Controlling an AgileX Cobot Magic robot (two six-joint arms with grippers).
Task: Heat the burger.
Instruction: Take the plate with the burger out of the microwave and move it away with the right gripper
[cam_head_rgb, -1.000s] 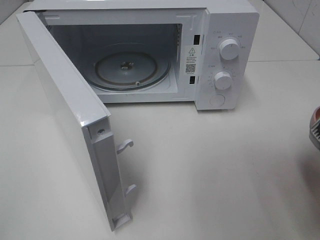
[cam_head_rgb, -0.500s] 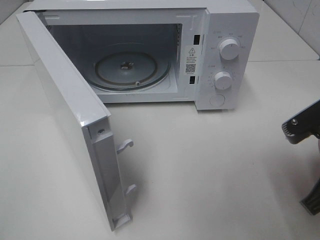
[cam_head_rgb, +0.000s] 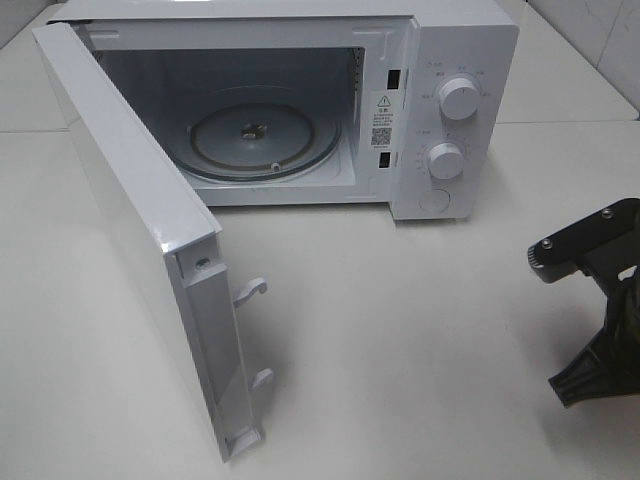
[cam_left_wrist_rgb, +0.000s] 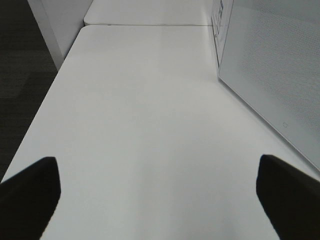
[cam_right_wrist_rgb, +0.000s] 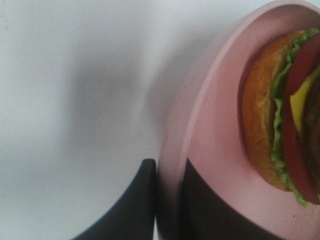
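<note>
Burger (cam_right_wrist_rgb: 285, 110) seen only from the right wrist camera — one of them, resting on one pink plate (cam_right_wrist_rgb: 210, 150), with orange-brown bun, green lettuce, a red slice and a bit of yellow cheese showing. Plate rim pinched between the two dark fingers (cam_right_wrist_rgb: 142, 200) of the right gripper (cam_right_wrist_rgb: 167, 200), jaws closed down on that thin edge. Plate and burger out of sight in the high view, where only the black body of the right arm (cam_head_rgb: 600, 300) showed at the right edge, above the white table (cam_head_rgb: 420, 330).

One white microwave (cam_head_rgb: 300, 100) at the back of the table, door (cam_head_rgb: 130, 230) swung wide toward the left, two latch hooks on its inner edge. One glass turntable (cam_head_rgb: 262, 138) inside the cavity, bare. Two round knobs (cam_head_rgb: 458, 98) on the control panel, one above the other, with a round button below.

Left gripper (cam_left_wrist_rgb: 160, 197) spread fully apart — two dark fingertips (cam_left_wrist_rgb: 30, 190) at the frame's corners, nothing between them, over bare tabletop just beside the outer face of the open door.
</note>
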